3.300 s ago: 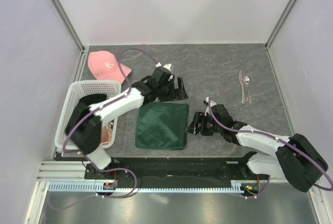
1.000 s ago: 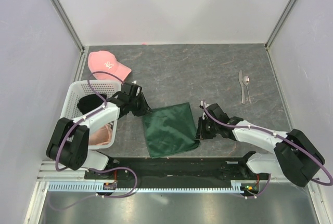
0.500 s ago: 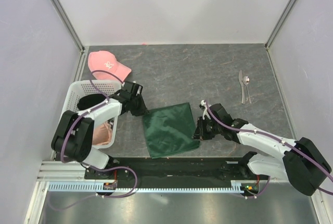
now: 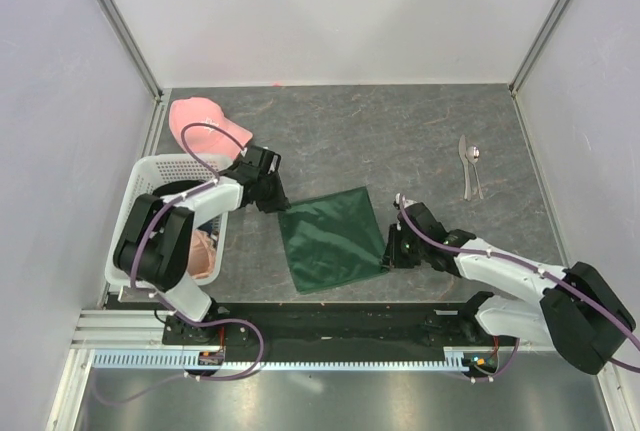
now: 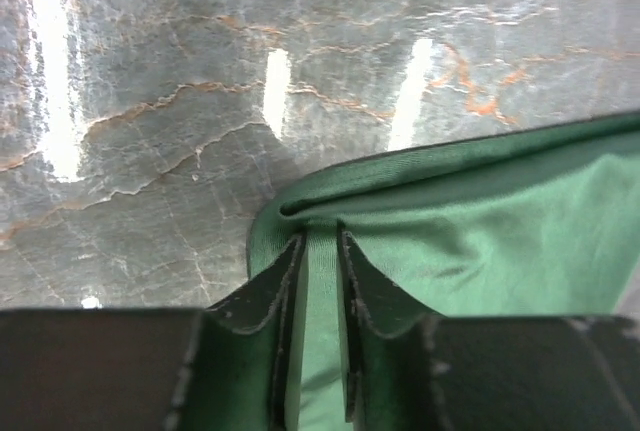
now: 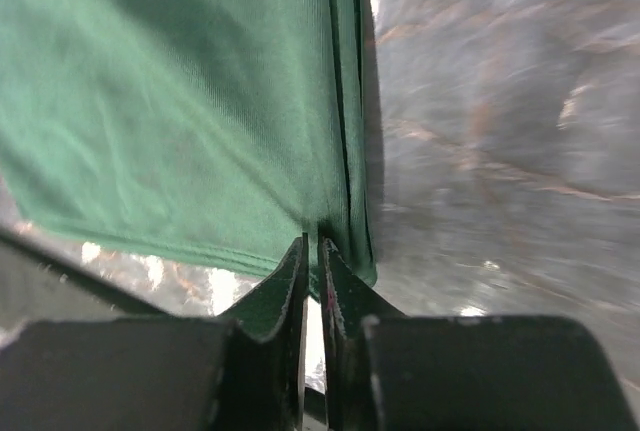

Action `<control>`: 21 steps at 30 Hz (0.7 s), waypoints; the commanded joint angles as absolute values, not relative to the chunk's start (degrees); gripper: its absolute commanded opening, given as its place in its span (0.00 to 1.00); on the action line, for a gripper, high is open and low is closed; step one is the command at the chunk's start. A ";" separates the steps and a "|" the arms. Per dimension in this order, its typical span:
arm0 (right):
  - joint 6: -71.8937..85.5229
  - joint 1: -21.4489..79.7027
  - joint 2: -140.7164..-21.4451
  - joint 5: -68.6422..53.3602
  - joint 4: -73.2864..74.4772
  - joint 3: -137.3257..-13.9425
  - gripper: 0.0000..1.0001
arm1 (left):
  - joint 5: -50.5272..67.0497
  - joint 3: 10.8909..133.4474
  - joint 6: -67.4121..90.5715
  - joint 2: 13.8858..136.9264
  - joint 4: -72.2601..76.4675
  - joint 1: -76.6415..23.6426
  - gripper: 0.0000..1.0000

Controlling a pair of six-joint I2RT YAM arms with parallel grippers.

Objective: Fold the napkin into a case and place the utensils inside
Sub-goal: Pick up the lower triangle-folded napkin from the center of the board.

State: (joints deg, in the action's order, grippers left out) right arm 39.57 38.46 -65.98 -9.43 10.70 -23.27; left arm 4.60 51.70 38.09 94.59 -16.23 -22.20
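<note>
the dark green napkin [image 4: 330,241] lies doubled over on the grey table [image 4: 400,131], smooth and turned askew between the two arms. the left gripper [image 5: 322,246] is clamped on its far left corner, and the right gripper [image 6: 312,248] pinches its layered near right edge.

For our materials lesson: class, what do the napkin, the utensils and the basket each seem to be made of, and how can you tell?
Napkin: soft, finely woven cloth, dark green with a slight sheen; it wrinkles and folds. Utensils: probably polished metal, silvery and bright. Basket: likely white moulded plastic, its walls an open lattice.
</note>
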 commanded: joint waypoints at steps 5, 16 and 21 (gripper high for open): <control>32.78 40.77 -66.35 4.64 23.99 -39.71 0.21 | 0.98 53.00 35.60 73.85 -23.80 -21.71 0.50; 37.70 63.27 -96.02 14.85 28.82 -69.59 0.59 | -7.12 53.43 41.04 49.94 -40.95 -18.99 0.62; 40.07 71.36 -107.03 19.06 33.56 -81.97 0.70 | -9.14 58.00 41.49 48.25 -47.28 -17.76 0.66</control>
